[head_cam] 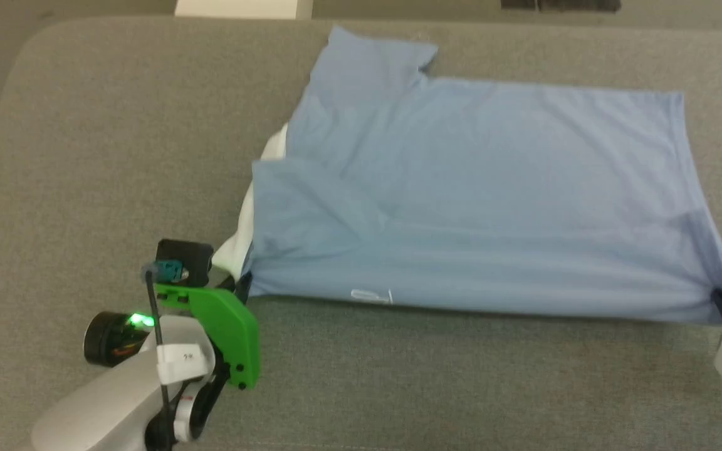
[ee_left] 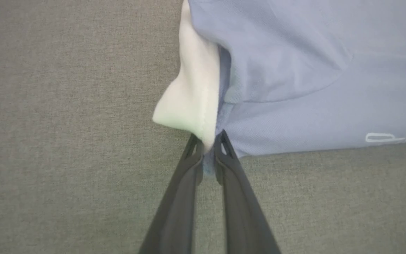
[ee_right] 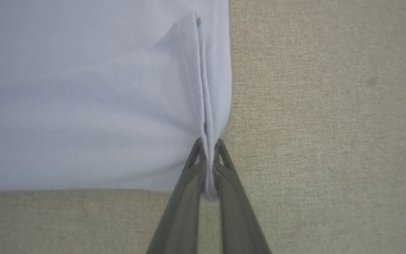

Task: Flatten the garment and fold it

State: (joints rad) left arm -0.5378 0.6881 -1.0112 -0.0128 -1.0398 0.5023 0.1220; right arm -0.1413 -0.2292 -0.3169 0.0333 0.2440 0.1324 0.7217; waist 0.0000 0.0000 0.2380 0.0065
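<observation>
I am pinching the garment, lying on the grey surface, at its eight o'clock corner with my left gripper and its four o'clock corner with my right gripper. I am judging the folded-over edge is being straightened, calling for drawing both corners together toward six o'clock and letting go.

Grey surface is spreading under and around the left gripper; a white slab is lying far ahead of it, a dark strip sitting ahead, rightward.
</observation>
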